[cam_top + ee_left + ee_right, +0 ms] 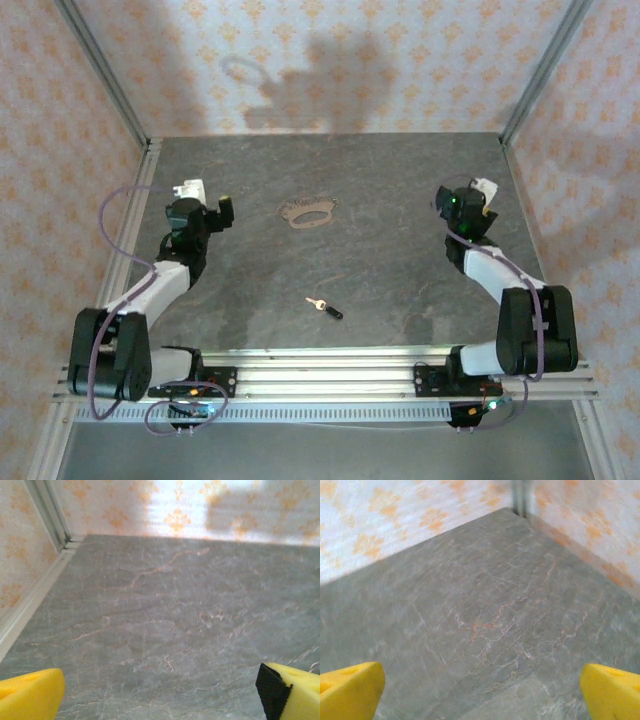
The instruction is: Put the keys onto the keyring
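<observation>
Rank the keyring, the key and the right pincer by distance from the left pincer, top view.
From the left pincer:
1. keyring, just to its right, level with it.
2. key, centre, toward the near edge.
3. right pincer, far across on the right side.

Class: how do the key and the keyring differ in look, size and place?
The key is straight, black-headed with a pale blade; the keyring is a tan-brown oval loop. The keyring is longer than the key. The key lies nearer the front of the table than the keyring. Both lie on it, apart.
</observation>
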Controlling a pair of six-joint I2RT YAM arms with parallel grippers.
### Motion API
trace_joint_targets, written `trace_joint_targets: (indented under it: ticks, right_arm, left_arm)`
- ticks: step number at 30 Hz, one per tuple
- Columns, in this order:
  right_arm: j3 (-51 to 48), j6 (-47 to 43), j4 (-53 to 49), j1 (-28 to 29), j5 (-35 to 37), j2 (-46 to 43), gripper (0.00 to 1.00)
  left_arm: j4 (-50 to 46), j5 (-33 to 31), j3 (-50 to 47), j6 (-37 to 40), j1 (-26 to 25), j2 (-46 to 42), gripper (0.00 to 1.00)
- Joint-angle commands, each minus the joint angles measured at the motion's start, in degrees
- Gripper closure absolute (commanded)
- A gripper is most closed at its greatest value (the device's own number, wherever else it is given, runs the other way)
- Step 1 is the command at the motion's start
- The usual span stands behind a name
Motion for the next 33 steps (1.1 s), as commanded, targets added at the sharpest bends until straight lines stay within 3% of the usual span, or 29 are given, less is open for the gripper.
trace_joint_targets:
  ticks: [1,5,10,19,25,33]
  right_arm:
    - [2.41,12.86,-13.61,-1.03,-0.20,-1.52,0.01]
    - [5.23,13.56,-13.52,-0.37,-11.46,-1.27,0.01]
    - [13.67,9.65,-18.65,5.60,-24.16,4.17,0.15]
    - [29.35,5.53,-29.40,20.96,-30.88,20.21,0.23]
    - [42.89,6.57,-34.16,26.16,-34.89,32.86,0.29]
    - [57.53,6.56,-41.11,30.88,-34.42,45.71,0.32]
  left_arm:
    - [-13.94,-2.63,4.24,-4.61,-0.92,-4.22,0.00]
    - [-25.38,-3.74,9.41,-10.51,-1.76,-7.76,0.00]
    - [-32.48,-1.23,12.83,-18.47,-4.54,-8.66,0.00]
    - [-31.22,2.28,12.86,-29.81,-11.14,-3.80,0.00]
    - [-30.11,1.82,12.32,-33.88,-12.26,-1.31,0.00]
    - [-27.99,1.48,11.73,-36.43,-13.30,-1.44,0.00]
